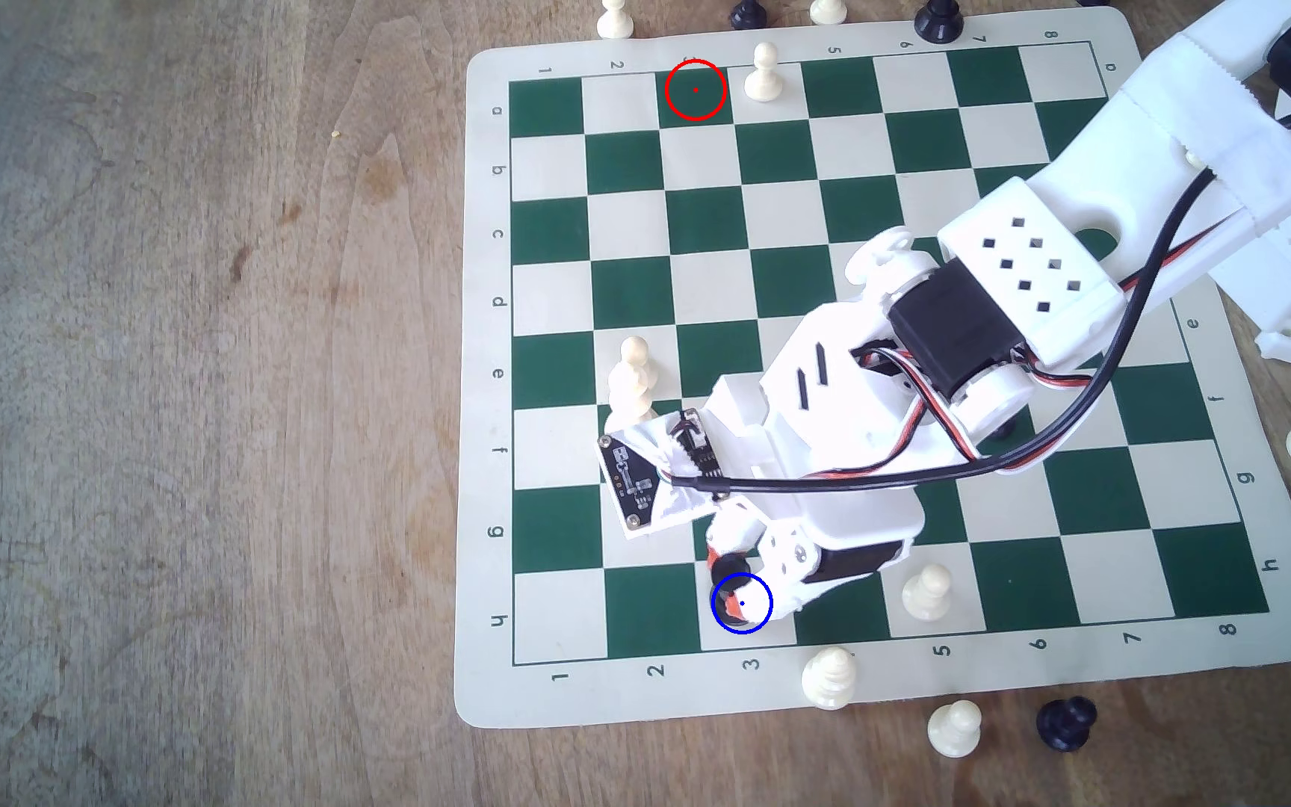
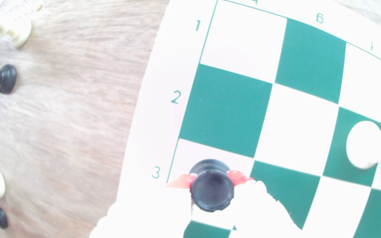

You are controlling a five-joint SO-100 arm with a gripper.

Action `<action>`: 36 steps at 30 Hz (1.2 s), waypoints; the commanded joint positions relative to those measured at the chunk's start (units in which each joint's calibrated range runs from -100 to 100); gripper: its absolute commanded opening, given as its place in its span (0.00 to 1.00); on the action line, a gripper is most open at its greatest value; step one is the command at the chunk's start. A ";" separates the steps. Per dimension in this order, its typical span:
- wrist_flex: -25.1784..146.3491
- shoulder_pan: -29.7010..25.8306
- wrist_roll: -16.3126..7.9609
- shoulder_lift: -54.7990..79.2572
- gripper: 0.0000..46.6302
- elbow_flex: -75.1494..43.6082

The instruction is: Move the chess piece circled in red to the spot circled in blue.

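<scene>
**Mia:** What are the fingers (image 2: 237,179) doing?

**Sam:** They are pinching the black rook (image 2: 212,191). One red pad sits on each side of it. In the exterior view the fingers (image 1: 735,613) have the rook (image 1: 730,578) between them too.

**Mia:** What does the rook look like?

**Sam:** It is short and fat and shiny black. The top is round and flat, with little notches cut around the rim. The bottom spreads out wider than the middle. It stands up straight.

**Mia:** Where is it?

**Sam:** It is over the cream square with the blue ring (image 1: 742,603), in row h by the number 3. I cannot tell if its bottom touches the board.

**Mia:** And the red ring (image 1: 695,90)?

**Sam:** That is far away on a green square in row a.

**Mia:** What else is near?

**Sam:** A white pawn (image 1: 926,591) stands on the chess board (image 1: 937,155), just to the exterior view's right of the fingers. A white piece (image 1: 827,677) sits on the board's edge below them. A black pawn (image 1: 1066,722) stands on the wooden desk (image 1: 200,388).
</scene>
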 commanded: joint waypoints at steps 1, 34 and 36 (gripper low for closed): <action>0.53 0.24 0.20 -2.07 0.01 -4.39; 5.69 1.18 -1.27 -9.20 0.43 -0.95; 5.94 1.57 -1.17 -11.24 0.44 -1.22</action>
